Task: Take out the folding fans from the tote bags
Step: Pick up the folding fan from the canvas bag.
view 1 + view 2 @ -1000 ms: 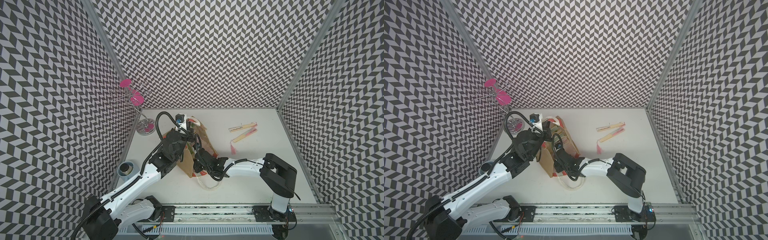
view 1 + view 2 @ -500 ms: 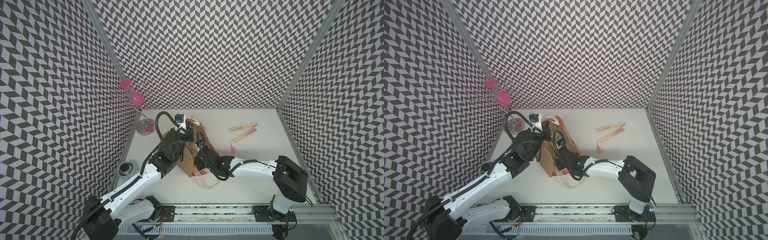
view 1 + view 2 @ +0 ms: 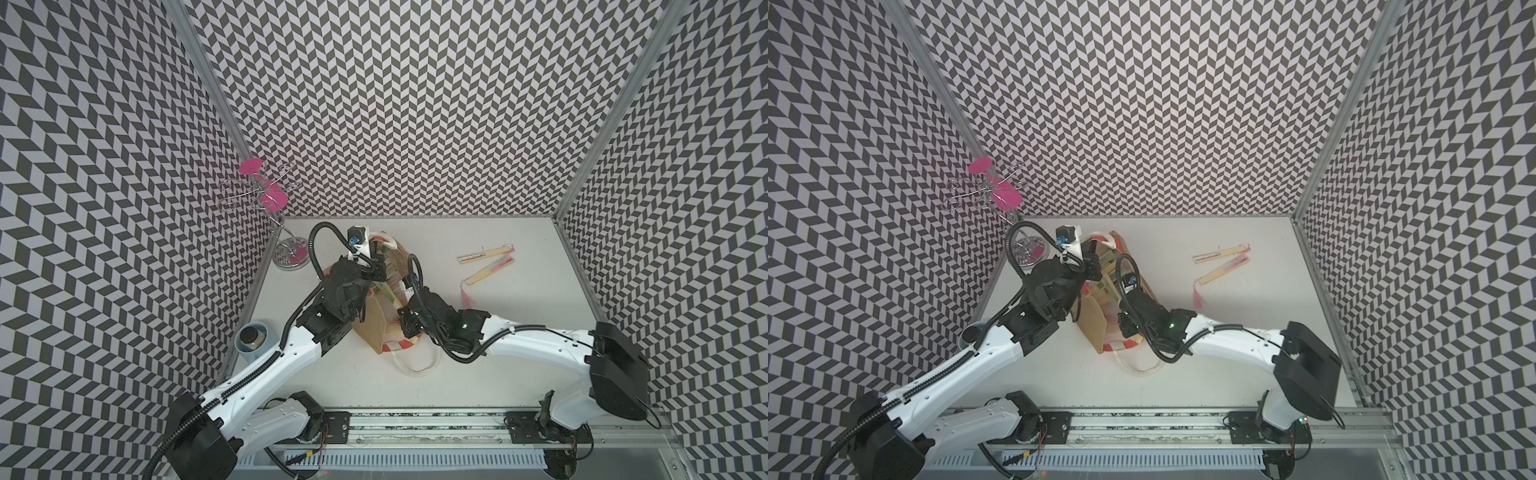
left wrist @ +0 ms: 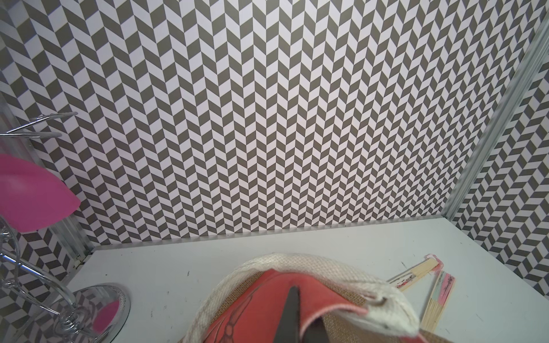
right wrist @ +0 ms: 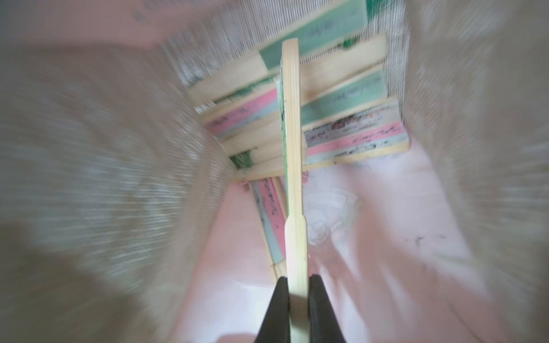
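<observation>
Fan (image 5: pixel 292 148) pinched in right hand (image 5: pixel 299 280), wrist inside tote bag (image 5: pixel 104 148)

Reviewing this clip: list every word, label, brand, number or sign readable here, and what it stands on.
No text is legible.
Black ink marks on the pink and green paper folding fans inside the tan jute tote bag: blurred, unreadable.
Marks on the two fans outside the bag: too small.
Dark line drawing on the bag's red trim: no letters.
Pale bamboo fan in the right hand: no marks.
</observation>
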Controlling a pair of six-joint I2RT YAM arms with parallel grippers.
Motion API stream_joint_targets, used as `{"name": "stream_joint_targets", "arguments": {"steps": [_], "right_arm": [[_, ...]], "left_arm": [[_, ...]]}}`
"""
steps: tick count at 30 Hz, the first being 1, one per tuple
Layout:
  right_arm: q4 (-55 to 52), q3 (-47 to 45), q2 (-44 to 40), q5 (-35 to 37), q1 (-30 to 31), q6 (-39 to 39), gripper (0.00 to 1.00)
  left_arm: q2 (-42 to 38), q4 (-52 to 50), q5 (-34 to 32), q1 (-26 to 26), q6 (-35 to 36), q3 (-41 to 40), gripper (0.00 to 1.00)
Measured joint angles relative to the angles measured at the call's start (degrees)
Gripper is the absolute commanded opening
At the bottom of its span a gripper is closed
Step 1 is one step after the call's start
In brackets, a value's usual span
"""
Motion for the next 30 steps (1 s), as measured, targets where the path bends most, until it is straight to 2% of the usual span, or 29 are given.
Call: {"name": "stream_joint_targets", "arguments": {"steps": [6,17,23,30], "right_arm": [[3.98,-4.22,-12.11,0.72,0.00,-0.11,0.00],[5.62,-3.96,-15.02,2.32,-0.44,-2.21,0.00],[12.33,-6.19,-13.88,-0.66,-2.45,-2.45,0.02],[17.53,-5.84,-3.58,-1.95,-2.75,-1.88,0.04]], "left_arm": [[0.59,-0.04,0.07,0.28,-1.18,0.52,0.00],[0.96,0.00,0.74,0.33,-2.67,0.74,0.00],[0.96,0.00,1.77,0.35,-3.61,0.76,0.00],[0.96,-0.68,4.26,0.66,-4.90,0.76,0.00]]}}
